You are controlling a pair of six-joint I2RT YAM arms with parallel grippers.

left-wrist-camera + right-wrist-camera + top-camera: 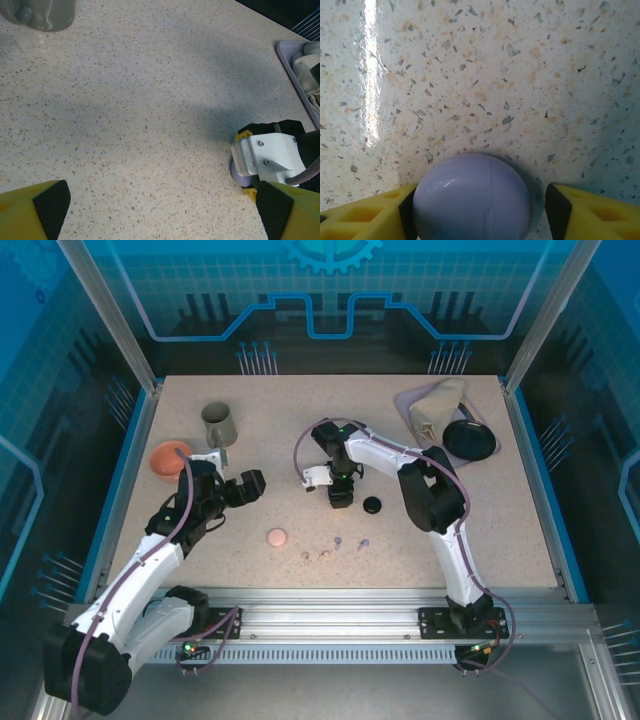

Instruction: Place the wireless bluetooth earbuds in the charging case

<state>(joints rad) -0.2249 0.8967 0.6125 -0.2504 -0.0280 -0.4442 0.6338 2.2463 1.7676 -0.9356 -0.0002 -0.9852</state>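
1. Table (500, 530) from above: the right gripper (340, 502) points straight down near the centre. The left gripper (250, 484) sits at its 9 o'clock, aimed across towards it.
2. Right wrist view now, and the lavender charging case (470, 200) sits squarely between the yellow fingers (365, 220), a thin seam line running down it.
3. The pad on the view's left looks to be touching the case, while the pad on the right has a sliver of table showing before it. So the fingers are spread around the case, not clamped.
4. Left gripper: parted wide, with nothing between its pads but bare table.
5. And the buds! Lavender earbuds (338, 540) lie loose at the right gripper's 6 o'clock, and beige earbuds (323, 553) are near them at 7.
6. Pink case (277, 537) lies at 8 o'clock of that gripper, and the black case (372, 505) is close by at 3.
7. Grey cup (218, 423) stands upright at 10 o'clock, well apart.
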